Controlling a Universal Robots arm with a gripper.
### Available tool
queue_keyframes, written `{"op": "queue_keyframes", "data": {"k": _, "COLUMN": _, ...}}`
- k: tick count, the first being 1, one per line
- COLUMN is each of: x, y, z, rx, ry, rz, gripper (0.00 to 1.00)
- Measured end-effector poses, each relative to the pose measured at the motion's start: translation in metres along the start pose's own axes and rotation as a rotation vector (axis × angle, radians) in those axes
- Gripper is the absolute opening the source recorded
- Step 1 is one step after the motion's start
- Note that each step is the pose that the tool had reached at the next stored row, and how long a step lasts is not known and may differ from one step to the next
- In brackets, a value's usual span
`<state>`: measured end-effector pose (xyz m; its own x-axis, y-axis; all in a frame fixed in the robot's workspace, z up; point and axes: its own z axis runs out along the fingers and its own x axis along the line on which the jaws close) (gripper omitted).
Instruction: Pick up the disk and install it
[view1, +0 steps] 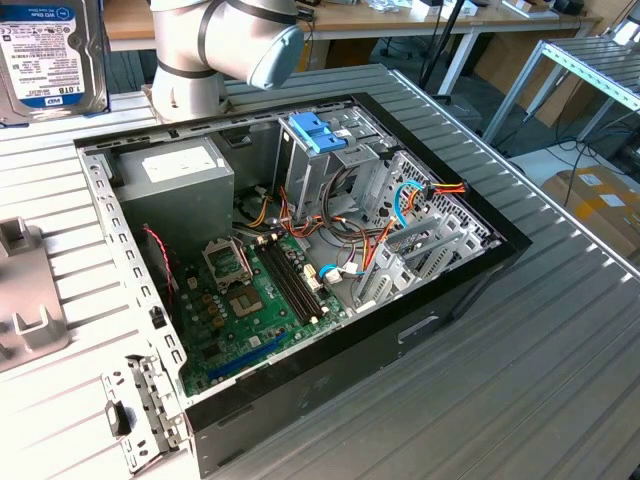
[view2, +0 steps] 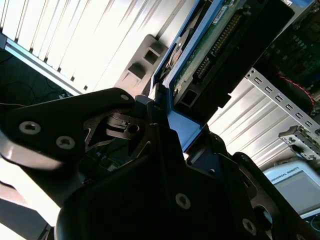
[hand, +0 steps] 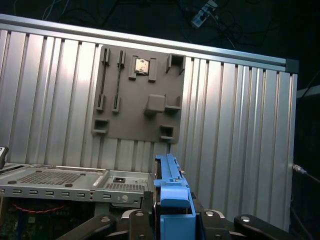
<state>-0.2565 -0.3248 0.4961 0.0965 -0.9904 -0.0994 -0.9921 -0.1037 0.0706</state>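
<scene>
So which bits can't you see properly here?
- Exterior view: the disk is cut off by the picture's top and left edges.
- Second wrist view: the gripper, shut on the disk, covers its near end.
- First wrist view: the disk is edge-on, blue rail toward the camera, so its flat faces are hidden.
- Exterior view: cables hide the inside of the drive bays in the computer case.

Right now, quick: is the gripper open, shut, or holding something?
Gripper: shut on the hard drive, clamped on its light-blue side-rail bracket.
</scene>
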Motion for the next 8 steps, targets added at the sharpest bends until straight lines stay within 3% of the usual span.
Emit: {"op": "queue_keyframes", "data": {"k": 8, "x": 0.0004, "y": -0.0035, "z": 0.0, "rx": 0.0001, "ry": 0.0002, "rz": 0.0, "gripper": 0.37}}
